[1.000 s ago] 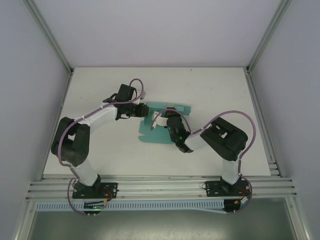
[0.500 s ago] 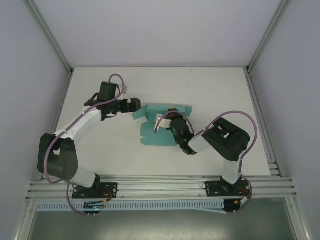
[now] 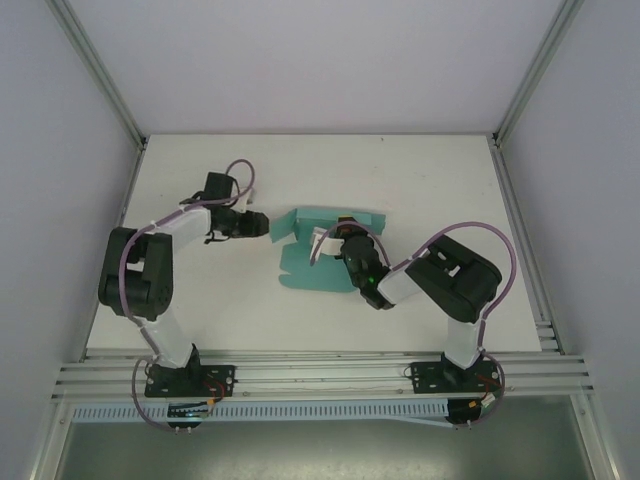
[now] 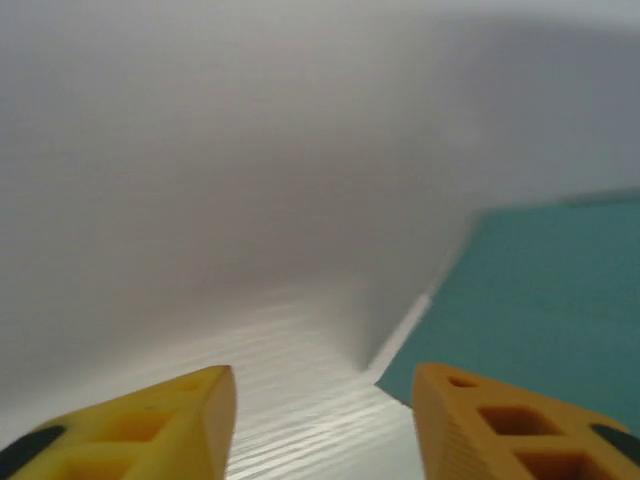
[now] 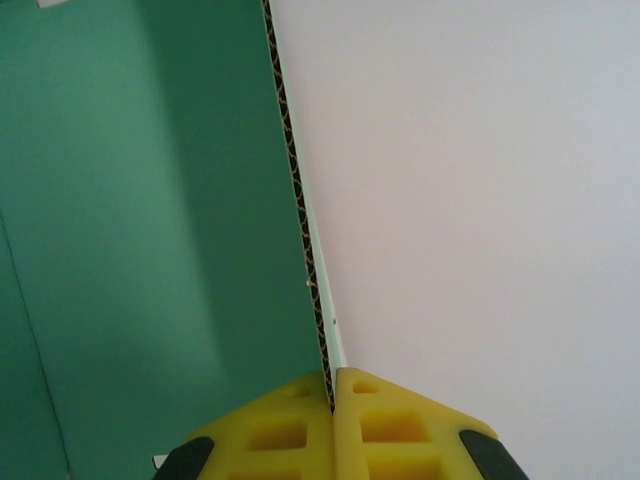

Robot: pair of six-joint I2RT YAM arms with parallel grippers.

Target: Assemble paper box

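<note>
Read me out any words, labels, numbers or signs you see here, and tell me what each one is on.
None to read. The paper box is plain teal card with no print, the yellow fingers of the left tool and right tool are unmarked, and the white table bears no writing.

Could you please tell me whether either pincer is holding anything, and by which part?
The right pincer pinches the paper box by the cut edge of one panel; the left pincer is open and holds nothing.

On table (image 3: 420, 170), paper box (image 3: 310, 268); left tool (image 3: 262, 226) just left, right tool (image 3: 337, 234) at its middle
</note>
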